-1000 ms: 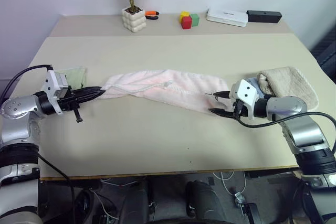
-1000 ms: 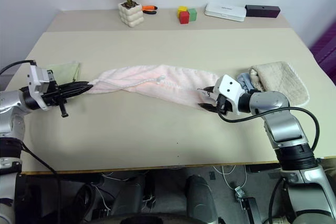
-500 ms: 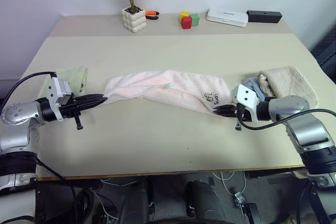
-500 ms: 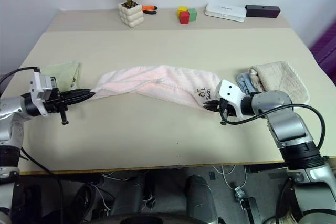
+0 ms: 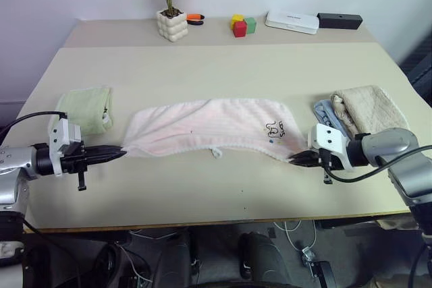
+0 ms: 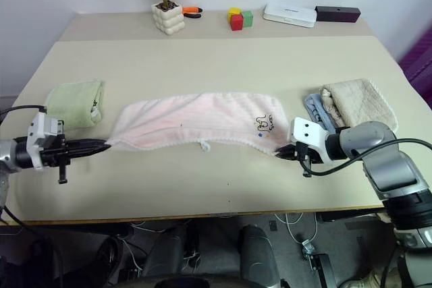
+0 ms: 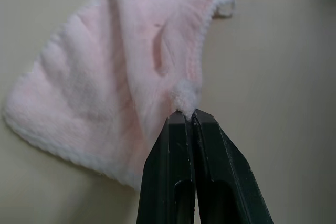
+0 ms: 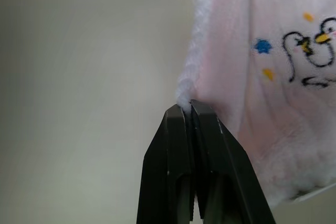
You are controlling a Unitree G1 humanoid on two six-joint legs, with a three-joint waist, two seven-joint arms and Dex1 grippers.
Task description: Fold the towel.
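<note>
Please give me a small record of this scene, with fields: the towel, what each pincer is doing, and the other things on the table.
towel: pale pink towel, spread flat across the table, cartoon print near its right end
left pincer: left pincer shut on the towel's left corner
right pincer: right pincer shut on the towel's right corner
other towels: green towel at left, beige towel at right
far edge: potted plant, coloured blocks, white box

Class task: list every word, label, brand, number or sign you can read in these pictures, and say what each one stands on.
Pale pink terry cloth towel: a small dark cartoon print with a line of lettering beside it, too small to read.
White flat box at the back of the table: a dark mark on its top, too small to read.
Nothing else shows legible text.
</note>
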